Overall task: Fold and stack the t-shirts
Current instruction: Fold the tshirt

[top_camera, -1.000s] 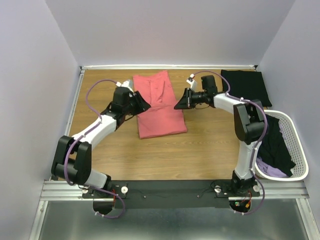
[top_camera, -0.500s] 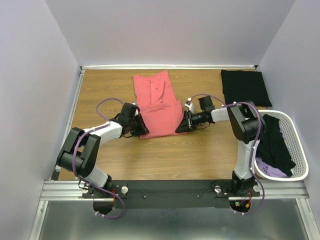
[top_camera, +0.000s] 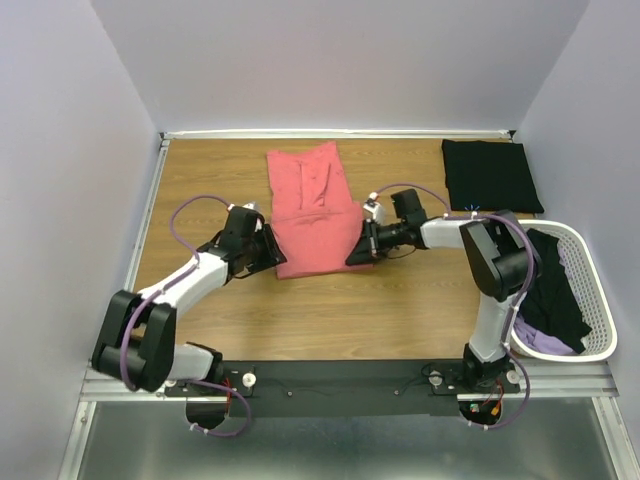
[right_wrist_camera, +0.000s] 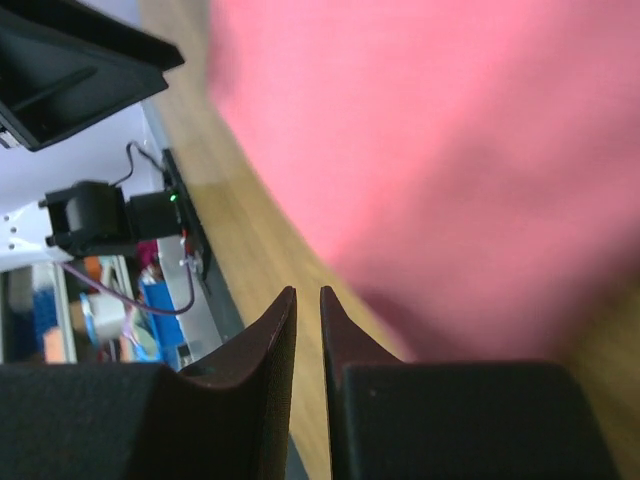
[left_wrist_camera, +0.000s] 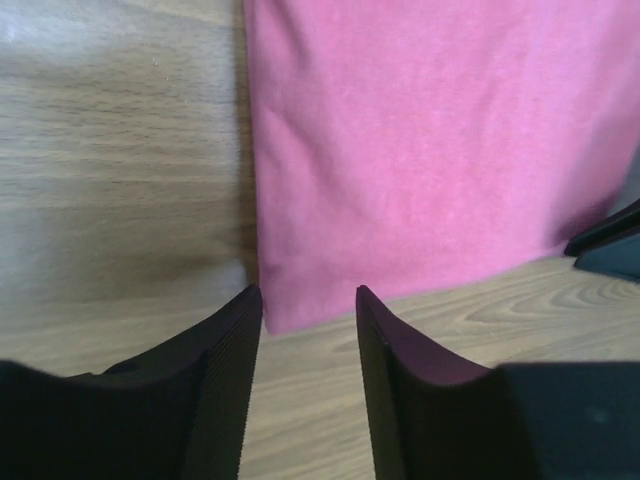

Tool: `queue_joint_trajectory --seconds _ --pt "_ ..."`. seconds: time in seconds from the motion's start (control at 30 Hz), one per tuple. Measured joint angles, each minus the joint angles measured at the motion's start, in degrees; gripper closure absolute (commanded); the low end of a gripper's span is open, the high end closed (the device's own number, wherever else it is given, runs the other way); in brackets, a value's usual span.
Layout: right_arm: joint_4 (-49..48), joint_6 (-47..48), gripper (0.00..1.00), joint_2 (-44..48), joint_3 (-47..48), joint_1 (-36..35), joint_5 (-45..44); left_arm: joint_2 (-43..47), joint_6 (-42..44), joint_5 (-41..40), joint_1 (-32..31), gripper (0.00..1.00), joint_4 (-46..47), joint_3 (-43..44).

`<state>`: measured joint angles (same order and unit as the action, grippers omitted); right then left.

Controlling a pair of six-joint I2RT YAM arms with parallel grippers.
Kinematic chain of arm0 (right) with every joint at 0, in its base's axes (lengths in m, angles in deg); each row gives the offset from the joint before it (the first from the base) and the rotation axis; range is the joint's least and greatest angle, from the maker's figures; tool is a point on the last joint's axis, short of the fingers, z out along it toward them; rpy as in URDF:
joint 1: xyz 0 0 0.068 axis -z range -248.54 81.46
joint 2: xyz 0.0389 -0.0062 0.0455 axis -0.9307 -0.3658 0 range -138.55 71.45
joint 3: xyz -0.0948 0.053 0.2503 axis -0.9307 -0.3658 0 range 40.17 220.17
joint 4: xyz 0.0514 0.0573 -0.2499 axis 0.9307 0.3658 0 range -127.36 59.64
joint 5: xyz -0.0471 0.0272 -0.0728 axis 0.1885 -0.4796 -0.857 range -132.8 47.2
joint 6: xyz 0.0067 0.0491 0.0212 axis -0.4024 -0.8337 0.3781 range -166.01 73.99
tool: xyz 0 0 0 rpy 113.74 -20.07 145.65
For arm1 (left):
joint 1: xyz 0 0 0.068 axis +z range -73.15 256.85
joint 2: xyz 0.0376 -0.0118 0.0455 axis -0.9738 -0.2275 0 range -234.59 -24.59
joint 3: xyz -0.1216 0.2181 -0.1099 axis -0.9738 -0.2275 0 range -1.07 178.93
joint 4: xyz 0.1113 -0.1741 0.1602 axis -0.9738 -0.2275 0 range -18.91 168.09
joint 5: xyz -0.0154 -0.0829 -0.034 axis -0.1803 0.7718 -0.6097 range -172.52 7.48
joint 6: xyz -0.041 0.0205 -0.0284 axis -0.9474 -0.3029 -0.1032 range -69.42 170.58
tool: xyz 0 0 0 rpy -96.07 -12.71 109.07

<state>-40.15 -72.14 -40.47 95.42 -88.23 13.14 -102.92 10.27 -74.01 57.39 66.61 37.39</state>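
The coral-pink t-shirt lies partly folded at the table's middle back. It also shows in the left wrist view and in the right wrist view. My left gripper is open and empty at the shirt's near-left corner, and in its wrist view the corner lies just beyond the tips. My right gripper is at the near-right corner. In its wrist view the jaws stand a narrow gap apart with nothing between them. A folded black t-shirt lies at the back right.
A white slatted basket stands at the right edge. It holds a black garment and a lilac one. Grey walls close in the table on three sides.
Both grippers moved from the shirt's middle sides down to its near edge, leaving a doubled lower layer. The left gripper has since backed off a little to the left.
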Motion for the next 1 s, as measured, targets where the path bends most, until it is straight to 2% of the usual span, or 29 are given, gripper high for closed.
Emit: queue_joint_trajectory --seconds 0.2,0.33,0.47,0.63,0.83,1.0 --pt "-2.0 -4.2 0.77 2.4 4.8 -11.3 -2.8 8.1 0.9 -4.4 0.0 0.42 -4.0 1.6" --pt "-8.9 -8.5 0.78 1.4 6.7 -15.8 -3.7 10.9 1.7 -7.9 0.0 0.41 -5.7 2.8" --pt "-15.5 -12.7 0.78 -4.4 7.6 -16.0 -4.4 12.1 1.9 -9.4 0.0 0.41 -6.9 2.7" --pt "-17.7 -16.9 0.78 -11.7 7.5 -15.9 -4.7 12.4 1.9 -9.7 0.0 0.41 -7.0 0.9" --pt "-16.7 -16.7 0.78 -11.6 8.0 -16.0 -5.3 12.1 1.9 -9.5 -0.2 0.41 -6.8 -0.8" --pt "-13.3 -14.7 0.77 -8.0 8.0 -15.9 -7.9 10.4 1.6 -8.8 -1.8 0.44 -6.0 -0.7"
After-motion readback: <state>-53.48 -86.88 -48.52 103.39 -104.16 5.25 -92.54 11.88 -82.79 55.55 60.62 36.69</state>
